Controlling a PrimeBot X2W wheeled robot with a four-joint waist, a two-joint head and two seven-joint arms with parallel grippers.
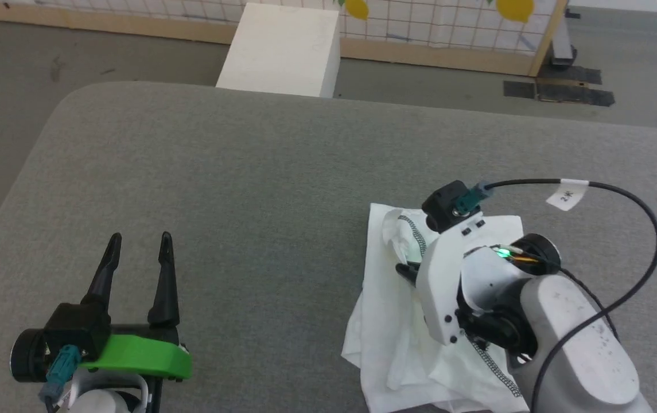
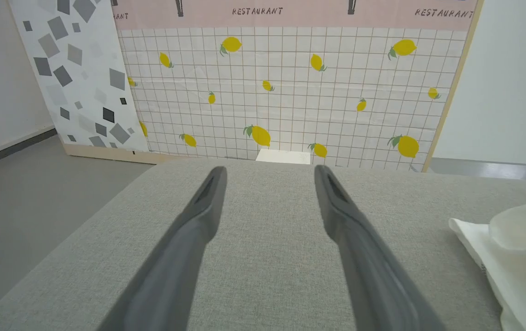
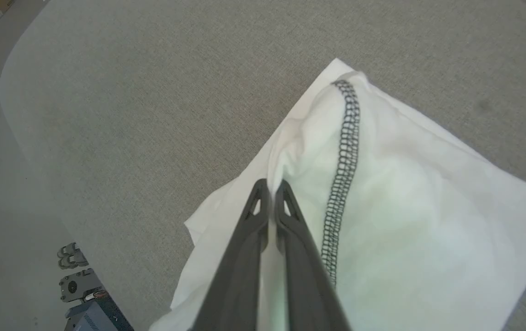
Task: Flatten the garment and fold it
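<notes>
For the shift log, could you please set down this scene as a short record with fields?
surface: grey padded table
garment: white, bunched, not flat, on the table's right side
left gripper: open, over bare table, clear of the garment
right gripper: shut on a raised fold of the garment
background: white box beyond the table's far edge
task stage: flattening not yet done
</notes>
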